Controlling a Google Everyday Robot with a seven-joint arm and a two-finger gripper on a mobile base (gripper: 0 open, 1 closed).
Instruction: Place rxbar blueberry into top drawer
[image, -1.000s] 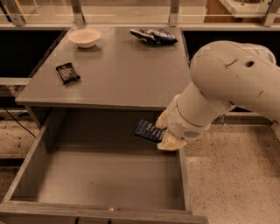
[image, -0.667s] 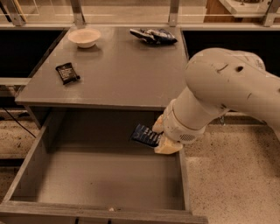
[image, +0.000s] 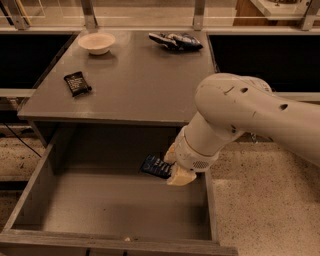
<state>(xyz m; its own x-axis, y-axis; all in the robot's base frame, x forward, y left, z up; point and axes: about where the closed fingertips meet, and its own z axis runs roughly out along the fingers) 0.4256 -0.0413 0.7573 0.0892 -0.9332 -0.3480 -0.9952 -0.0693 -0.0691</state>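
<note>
Reaching down over the open top drawer (image: 115, 207), the gripper (image: 173, 167) sits at the 3 o'clock side of the drawer cavity, just below the front edge of the bench (image: 135, 85). Its two cream-coloured fingers (image: 182, 176) are clamped on one end of the rxbar blueberry (image: 154, 166). The bar is a small flat rectangle in a dark navy wrapper; it projects from the gripper toward 9 o'clock, above the drawer bottom. Lines of white print cross the wrapper, but they cannot be read. The drawer is grey wood with a plain flat bottom and thick side walls, and it is as broad as the bench. The arm (image: 240, 112) is a smooth, rounded, off-white shell with small dark holes. The bench top is a flat matte grey slab. A black-wrapped bar (image: 76, 83) lies on the top at 9 o'clock; its pale print is illegible. A shallow round cream bowl (image: 96, 42) stands at 11 o'clock. A wrinkled blue-and-white bag (image: 175, 40) lies at 1 o'clock, well apart from the bowl. The floor (image: 265, 205) beside the drawer is speckled.
</note>
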